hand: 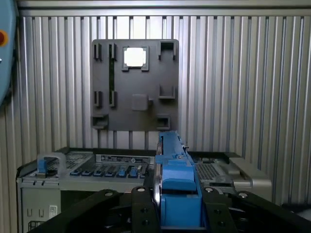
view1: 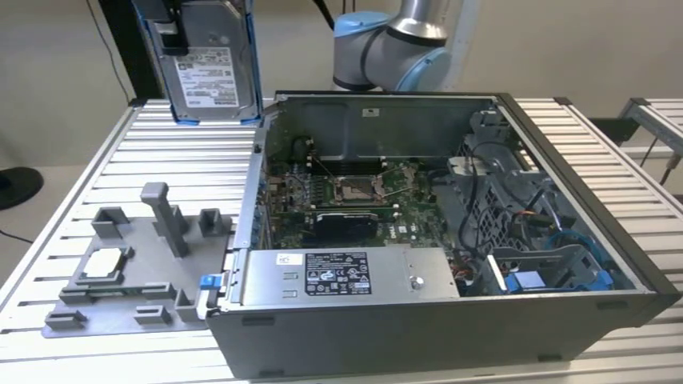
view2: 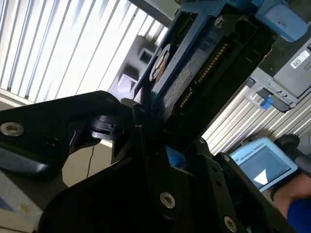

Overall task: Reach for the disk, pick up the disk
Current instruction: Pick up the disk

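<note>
1. The black gripper [hand: 178, 206] is gripping the flat rectangular silver metal disk [view1: 209, 70], which is framed by a blue plastic bracket and is carrying a white printed label. In the first wrist view its two black fingers [hand: 141, 211] are pinching the disk from both sides.
2. In the exterior view the disk is hanging upright with its label facing the camera. It is being held up above the far corner of the ribbed silver metal table [view1: 85, 192] on the exterior view's left, just beside the far corner of the open dark grey computer case [view1: 449, 320].
3. In the first wrist view the disk is showing edge-on. A flat grey plastic fixture plate [hand: 135, 97] is lying on the table well below it, and a small square white-topped chip [hand: 134, 57] is sitting in one of the plate's pockets.
4. In the exterior view the fixture plate is lying on the table just beside the case, on the exterior view's left.
5. A large silver box with a black-and-white label [view1: 336, 276] is sitting inside the case along its near wall. A green circuit board [view1: 341, 192] is lying on the case floor behind it.
6. The grey robot arm joint with a blue cap [view1: 395, 40] is standing behind the case.
7. In the second wrist view the disk's underside is showing between the fingers. A person's arm in a blue sleeve [view2: 299, 213] is showing next to a blue-edged handheld screen [view2: 262, 165].
</note>
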You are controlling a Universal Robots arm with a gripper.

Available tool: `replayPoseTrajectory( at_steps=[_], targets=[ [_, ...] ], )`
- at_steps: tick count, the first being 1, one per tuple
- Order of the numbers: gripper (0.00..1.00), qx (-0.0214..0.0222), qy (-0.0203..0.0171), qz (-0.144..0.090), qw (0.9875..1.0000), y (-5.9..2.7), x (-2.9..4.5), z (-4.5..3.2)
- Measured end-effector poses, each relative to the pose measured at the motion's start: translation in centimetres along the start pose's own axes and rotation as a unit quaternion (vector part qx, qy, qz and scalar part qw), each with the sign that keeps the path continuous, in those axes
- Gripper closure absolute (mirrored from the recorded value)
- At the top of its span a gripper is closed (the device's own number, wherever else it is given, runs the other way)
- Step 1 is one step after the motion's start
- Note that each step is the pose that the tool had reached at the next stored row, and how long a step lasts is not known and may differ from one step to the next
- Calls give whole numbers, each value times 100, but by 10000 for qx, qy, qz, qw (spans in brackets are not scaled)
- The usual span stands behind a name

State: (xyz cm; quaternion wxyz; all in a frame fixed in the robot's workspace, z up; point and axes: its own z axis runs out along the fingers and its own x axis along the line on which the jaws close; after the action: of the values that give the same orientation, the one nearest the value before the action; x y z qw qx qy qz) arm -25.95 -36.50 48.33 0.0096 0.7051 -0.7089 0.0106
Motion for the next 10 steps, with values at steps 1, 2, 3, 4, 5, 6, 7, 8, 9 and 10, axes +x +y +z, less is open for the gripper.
replayPoseTrajectory(
  at_steps=[1,2,3,4,5,6,7,8,9,10],
  targets=[
    [100,0,0,0,10000,-44,0,1],
    [100,0,0,0,10000,-82,-1,1],
    [100,0,0,0,10000,-114,-1,1],
    [100,0,0,0,10000,-144,-1,0],
    [100,0,0,0,10000,-173,-1,1],
    [100,0,0,0,10000,-203,-1,0],
    [100,0,0,0,10000,-235,-1,0],
    [100,1,-1,0,10000,-269,-2,1],
    [100,0,0,0,10000,-310,-2,0],
    [100,0,0,0,10000,-353,-2,1]
  ],
)
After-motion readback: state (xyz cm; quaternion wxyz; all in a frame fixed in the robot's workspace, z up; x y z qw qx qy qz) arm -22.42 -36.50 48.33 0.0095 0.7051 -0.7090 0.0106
